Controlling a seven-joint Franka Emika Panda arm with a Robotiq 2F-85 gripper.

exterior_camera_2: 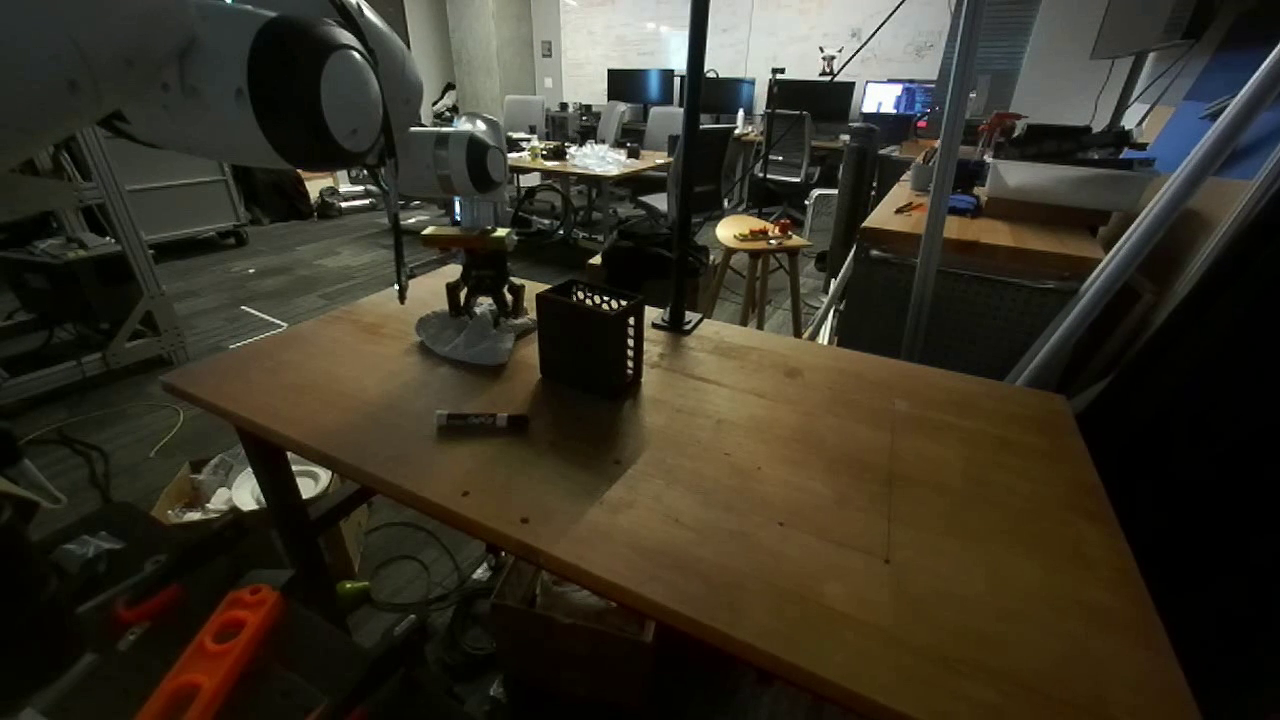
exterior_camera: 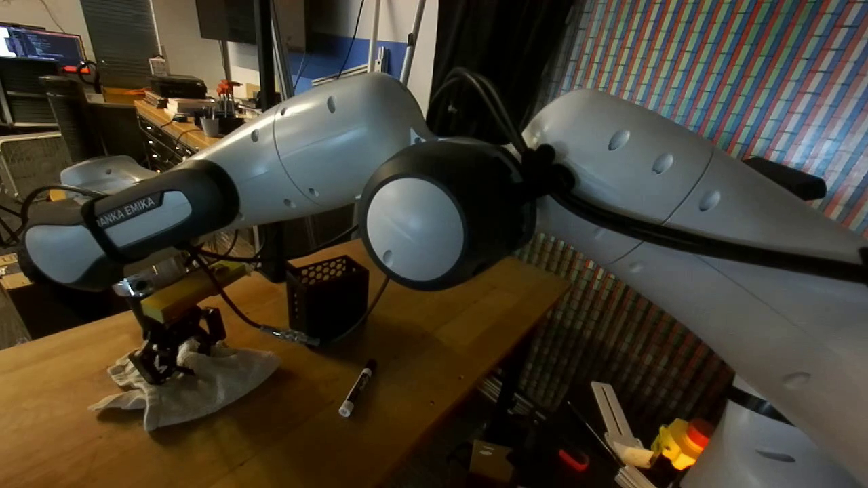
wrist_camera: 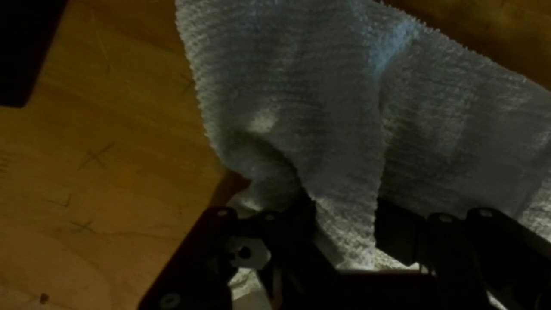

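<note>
Dim lab, wood surface (exterior_camera_2: 800, 480), monitors (exterior_camera_2: 640, 88) at 12 o'clock in the back. End effector (wrist_camera: 345, 228) nearly closed, pinching a fold of the white cloth (exterior_camera_2: 468, 343); the rest of the cloth lies rumpled on the surface right under it. Clock calls from the black bin (exterior_camera_2: 572, 350), in an exterior view: cloth at 9, near but apart per the wrist view; marker (exterior_camera_2: 482, 421) at 8, lying flat, dark end toward 3. Bin stands upright, open top, honeycomb holes in the walls. Can't see down to its bottom, so contents: can't tell. Black post (exterior_camera_2: 686, 200) stands at the surface's far edge, about 3, near the bin. Floor box (exterior_camera_2: 350, 540) at 8, further out: clear plastic (exterior_camera_2: 220, 475) and white round items (exterior_camera_2: 300, 483) in it. Cardboard carton (exterior_camera_2: 570, 655) at 6, below the surface's near edge: pale crumpled stuff (exterior_camera_2: 580, 600) inside, too dark to identify.
</note>
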